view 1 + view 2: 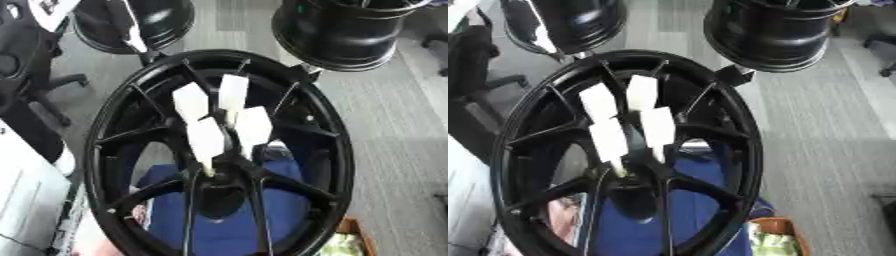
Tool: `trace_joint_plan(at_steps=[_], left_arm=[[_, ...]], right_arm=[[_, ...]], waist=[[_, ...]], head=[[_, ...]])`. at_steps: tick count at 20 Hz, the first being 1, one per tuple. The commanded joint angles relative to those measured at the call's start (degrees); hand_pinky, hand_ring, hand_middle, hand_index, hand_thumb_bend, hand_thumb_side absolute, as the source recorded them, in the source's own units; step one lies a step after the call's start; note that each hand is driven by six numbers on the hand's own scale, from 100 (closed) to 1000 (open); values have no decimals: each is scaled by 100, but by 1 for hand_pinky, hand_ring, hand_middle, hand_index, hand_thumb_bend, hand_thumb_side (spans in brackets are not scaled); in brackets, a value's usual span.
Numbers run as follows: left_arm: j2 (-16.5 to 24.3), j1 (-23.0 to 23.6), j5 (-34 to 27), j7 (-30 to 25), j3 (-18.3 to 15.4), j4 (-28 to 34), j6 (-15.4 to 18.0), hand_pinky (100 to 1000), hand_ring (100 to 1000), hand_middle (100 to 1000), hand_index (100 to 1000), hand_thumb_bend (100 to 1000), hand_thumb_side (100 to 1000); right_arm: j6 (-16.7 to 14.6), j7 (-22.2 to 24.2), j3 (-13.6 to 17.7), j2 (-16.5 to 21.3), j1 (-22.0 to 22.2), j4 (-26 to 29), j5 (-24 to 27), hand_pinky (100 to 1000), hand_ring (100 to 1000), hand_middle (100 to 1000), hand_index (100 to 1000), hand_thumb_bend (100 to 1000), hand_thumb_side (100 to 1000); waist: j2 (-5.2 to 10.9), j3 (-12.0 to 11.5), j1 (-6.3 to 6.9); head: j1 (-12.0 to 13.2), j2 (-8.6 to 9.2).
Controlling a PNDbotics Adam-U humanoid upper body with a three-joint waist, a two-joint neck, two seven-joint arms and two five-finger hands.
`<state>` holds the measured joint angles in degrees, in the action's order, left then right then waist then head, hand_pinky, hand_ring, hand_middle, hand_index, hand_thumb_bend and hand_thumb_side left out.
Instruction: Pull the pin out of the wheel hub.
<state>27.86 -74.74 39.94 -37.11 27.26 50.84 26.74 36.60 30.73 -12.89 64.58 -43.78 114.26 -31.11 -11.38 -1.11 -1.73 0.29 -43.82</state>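
Observation:
A large black spoked wheel (pixel 338 142) lies flat, face up, and fills the middle of both eye views. Several white, flat-sided pins stick out of its hub towards me. The two upper pins (pixel 191 102) (pixel 234 92) sit side by side. Below them are two more pins (pixel 206 139) (pixel 255 126), and the lower left one narrows to a tip at the hub centre (pixel 213 175). Neither of my hands shows in either view, and nothing touches the pins.
Two more black wheels stand behind, one at the top left (pixel 131 22) and one at the top right (pixel 346 32). Something blue (pixel 229 231) lies behind the spokes. A black chair base (pixel 39 80) is at the left, a brown box (pixel 354 239) at the lower right.

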Motion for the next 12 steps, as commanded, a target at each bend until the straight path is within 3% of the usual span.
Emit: trace_joint_plan(at_steps=[1,12], left_arm=[[-21,-176,113,-1486,-69,-142,1674,860,855,798,854,787,257],[-132,-67,340,-1486,179,-427,2043,853,848,787,848,818,283]], right_arm=[[271,-93,130,60,-129,33,-208,887,888,834,880,100,113],[422,-171,206,60,-128,33,-340,887,884,830,879,100,100]], waist=[[94,16,3],[113,78,8]], head=[[8,-29],[0,17]])
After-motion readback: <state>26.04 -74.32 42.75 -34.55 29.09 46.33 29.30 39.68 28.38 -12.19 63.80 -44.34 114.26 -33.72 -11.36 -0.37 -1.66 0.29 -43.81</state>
